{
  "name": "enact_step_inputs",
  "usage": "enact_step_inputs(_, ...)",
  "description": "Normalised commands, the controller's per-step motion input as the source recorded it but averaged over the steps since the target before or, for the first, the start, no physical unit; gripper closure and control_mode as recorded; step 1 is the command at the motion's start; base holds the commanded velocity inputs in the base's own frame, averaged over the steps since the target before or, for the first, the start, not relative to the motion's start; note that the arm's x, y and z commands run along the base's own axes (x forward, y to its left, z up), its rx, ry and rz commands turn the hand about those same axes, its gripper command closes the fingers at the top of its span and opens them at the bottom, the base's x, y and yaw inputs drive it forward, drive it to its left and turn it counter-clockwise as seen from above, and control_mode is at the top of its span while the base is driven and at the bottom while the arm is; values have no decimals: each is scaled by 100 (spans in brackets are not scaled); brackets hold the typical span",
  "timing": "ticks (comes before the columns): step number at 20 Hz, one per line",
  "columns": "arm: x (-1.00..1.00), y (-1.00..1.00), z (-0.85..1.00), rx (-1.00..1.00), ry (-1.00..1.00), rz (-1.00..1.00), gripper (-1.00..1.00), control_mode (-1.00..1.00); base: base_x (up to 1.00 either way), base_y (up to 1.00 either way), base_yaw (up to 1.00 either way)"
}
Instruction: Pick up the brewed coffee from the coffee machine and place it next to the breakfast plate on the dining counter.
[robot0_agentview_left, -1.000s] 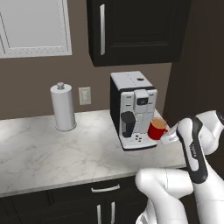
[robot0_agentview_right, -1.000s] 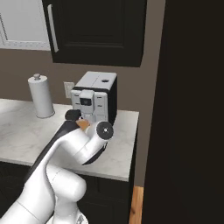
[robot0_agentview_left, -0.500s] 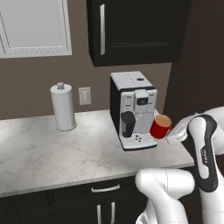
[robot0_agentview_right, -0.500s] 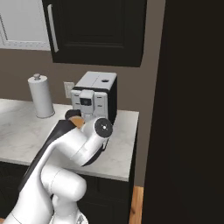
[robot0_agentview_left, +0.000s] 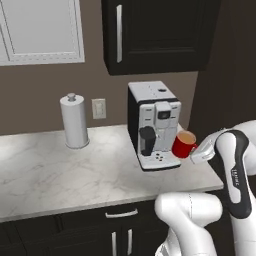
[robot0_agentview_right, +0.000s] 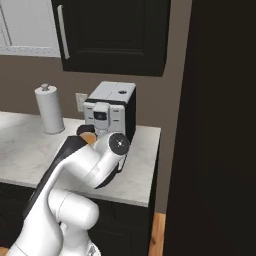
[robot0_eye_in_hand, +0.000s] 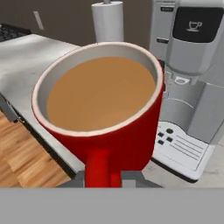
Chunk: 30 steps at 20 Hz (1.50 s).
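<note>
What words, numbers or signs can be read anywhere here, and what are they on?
Steaming cup sign, no letters: on the dark display of the coffee machine, above its spout.
Light lettering on the robot arm's forearm: too blurred to read.
Small marks on the machine's silver front panel: too small to read.
Red mug, paper towel roll, cabinets: no text.

Glossy red mug (robot0_eye_in_hand: 105, 127) with a pale smooth inside; coffee machine (robot0_agentview_left: 153, 125) in matt silver and black plastic; veined marble worktop (robot0_agentview_left: 60, 175); white paper towel roll (robot0_agentview_left: 74, 121).
</note>
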Motion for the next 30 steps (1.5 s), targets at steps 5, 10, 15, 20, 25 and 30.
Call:
enact_step_inputs(5, 0, 0, 0, 0, 0, 0, 100, 100, -71, 52, 36)
enact_step_inputs(10, 0, 0, 0, 0, 0, 0, 100, 100, -61, 80, 68)
enact_step_inputs(15, 0, 0, 0, 0, 0, 0, 100, 100, -27, 65, 89)
enact_step_inputs(20, 0, 0, 0, 0, 0, 0, 100, 100, -10, 26, 97)
enact_step_inputs(25, 0, 0, 0, 0, 0, 0, 100, 100, 0, 1, 100)
enact_step_inputs(30, 0, 0, 0, 0, 0, 0, 100, 100, 0, 0, 97)
